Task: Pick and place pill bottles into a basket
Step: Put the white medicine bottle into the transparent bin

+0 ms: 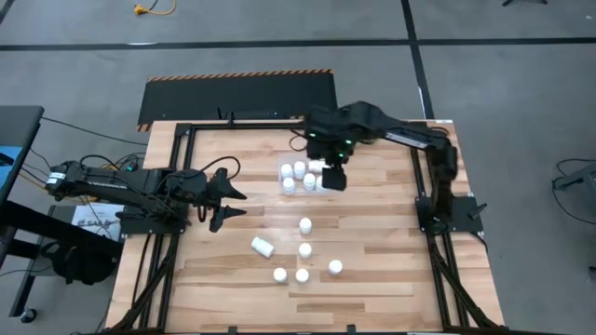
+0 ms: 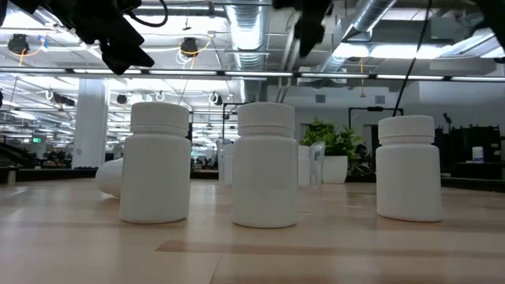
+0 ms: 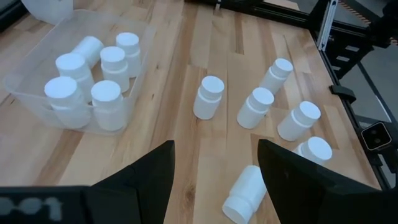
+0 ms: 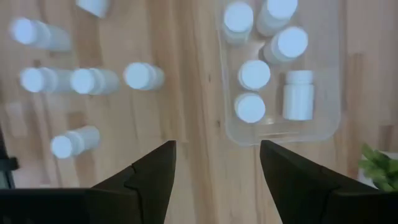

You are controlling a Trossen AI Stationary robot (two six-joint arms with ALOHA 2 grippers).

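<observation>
The clear basket point(image 1: 300, 177) stands at the table's far middle and holds several white pill bottles point(image 3: 106, 97); it also shows in the right wrist view point(image 4: 323, 118). Several more bottles point(image 1: 304, 226) are loose on the wood nearer the front, most upright, one lying on its side point(image 1: 262, 246). My right gripper point(image 1: 331, 179) hangs open and empty above the basket's right end point(image 4: 217, 168). My left gripper point(image 1: 229, 204) is open and empty above the table's left part, left of the loose bottles point(image 3: 214, 168).
A small green plant point(image 4: 379, 165) stands beside the basket. The black frame rails point(image 1: 424, 186) run along the table's sides. Bare wood lies between the left gripper and the loose bottles point(image 3: 208, 96). In the low view three bottles point(image 2: 266, 166) stand close in front.
</observation>
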